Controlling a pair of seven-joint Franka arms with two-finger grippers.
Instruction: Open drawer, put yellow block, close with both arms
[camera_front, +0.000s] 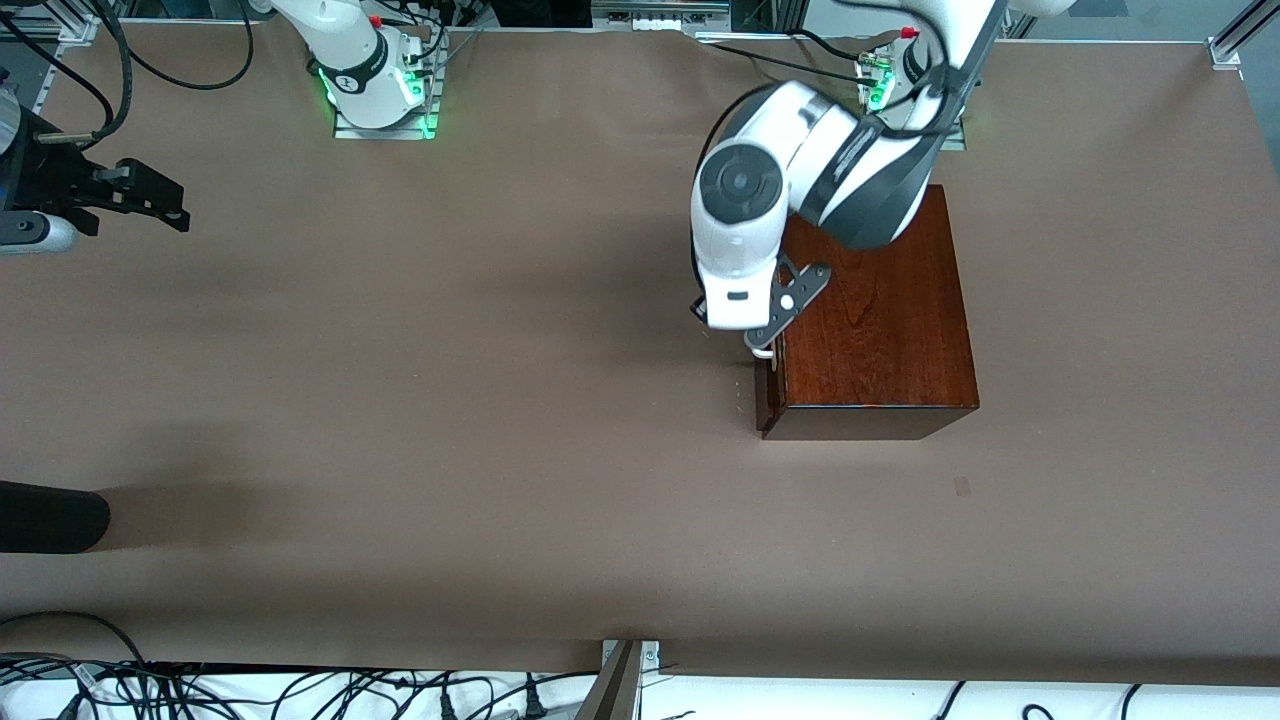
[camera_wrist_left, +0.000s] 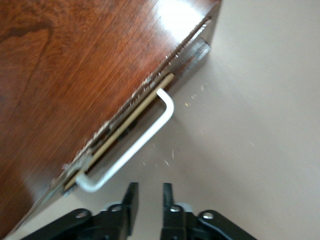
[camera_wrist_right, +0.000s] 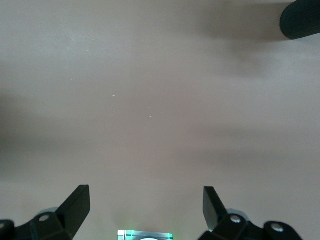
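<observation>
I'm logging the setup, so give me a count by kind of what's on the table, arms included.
Robot arms: 2, left claw by the drawer handle, right claw over bare table
Wooden boxes: 1
Yellow blocks: 0 in sight
Black cylinders: 1
Total: 4

Box toward the left arm's end

We see the box (camera_front: 880, 330) on the table (camera_front: 450, 400), its drawer (camera_front: 768, 395) a crack open, handle (camera_wrist_left: 135, 145) facing nine o'clock.

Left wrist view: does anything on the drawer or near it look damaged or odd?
Yes. The wooden box's top edge above the drawer looks chipped: pale ragged splinters run along it, and pale specks lie on the table beside the white handle. The drawer is a crack open, showing a pale wood strip.
</observation>
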